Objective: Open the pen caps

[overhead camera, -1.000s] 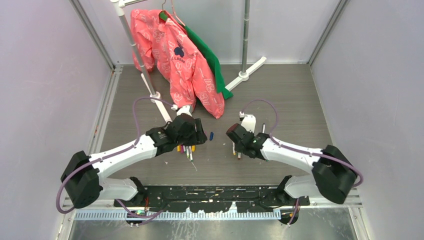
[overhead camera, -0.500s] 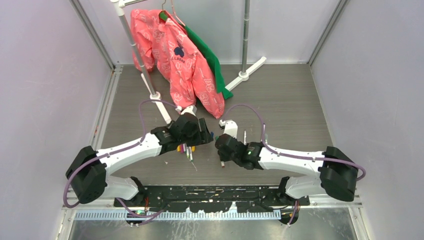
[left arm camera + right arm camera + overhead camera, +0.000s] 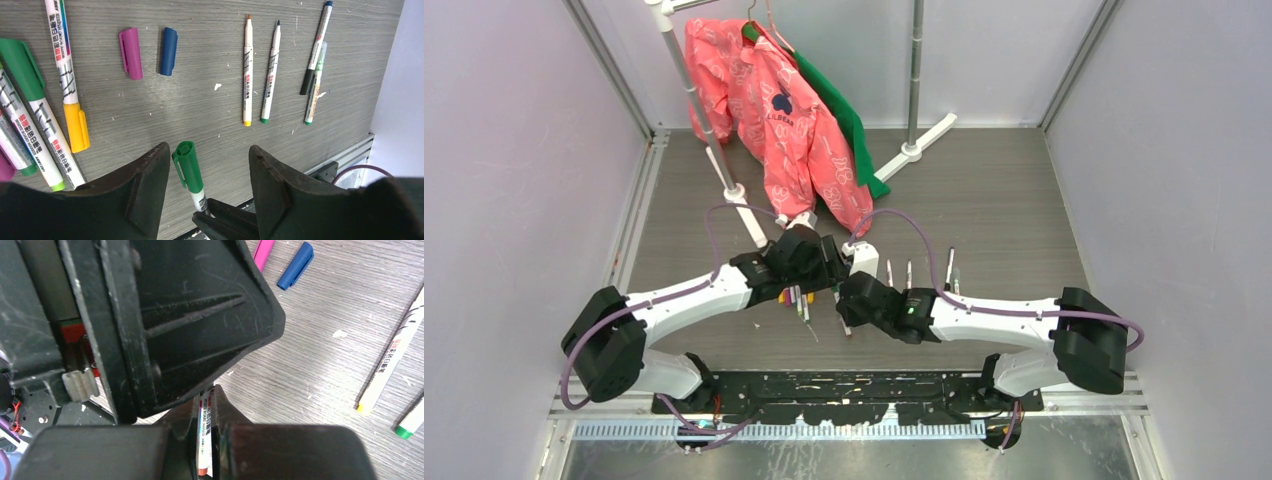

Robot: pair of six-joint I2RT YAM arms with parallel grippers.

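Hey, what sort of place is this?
Likely a robotics test cell: plain walls around a table, two arms bolted at its edge, marker pens and a pink jacket as props.

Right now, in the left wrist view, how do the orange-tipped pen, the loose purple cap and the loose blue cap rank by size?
1. the orange-tipped pen, clearly the longest.
2. the purple cap and the blue cap: nearly alike, lying side by side, so I won't rank them.

pink jacket (image 3: 781, 117): "LILBEAR" under a dark logo | held pen (image 3: 204, 422): tiny print, looks like "WHITE BOARD MARKER" | lying pens (image 3: 61, 55): Chinese characters on red strips, small print too blurred to read
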